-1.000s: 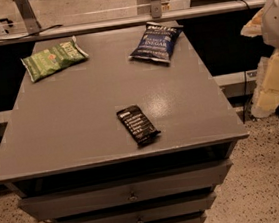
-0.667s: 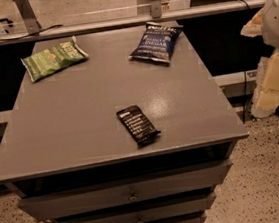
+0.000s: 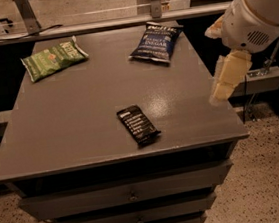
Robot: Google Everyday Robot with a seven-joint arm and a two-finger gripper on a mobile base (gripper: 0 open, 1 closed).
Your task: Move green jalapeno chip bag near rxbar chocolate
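Observation:
The green jalapeno chip bag lies flat at the table's far left corner. The rxbar chocolate, a flat black wrapper with white text, lies near the front middle of the table, far from the green bag. My gripper hangs from the white arm at the right, over the table's right edge. It is well to the right of the rxbar and far from the green bag, and it holds nothing that I can see.
A dark blue chip bag lies at the far right of the grey table. Drawers sit below the tabletop's front edge. A rail and posts run behind the table. Speckled floor lies to the right.
The arm and gripper have swung in from the right and now reach over the table's right edge. The two bags and the bar have not moved.

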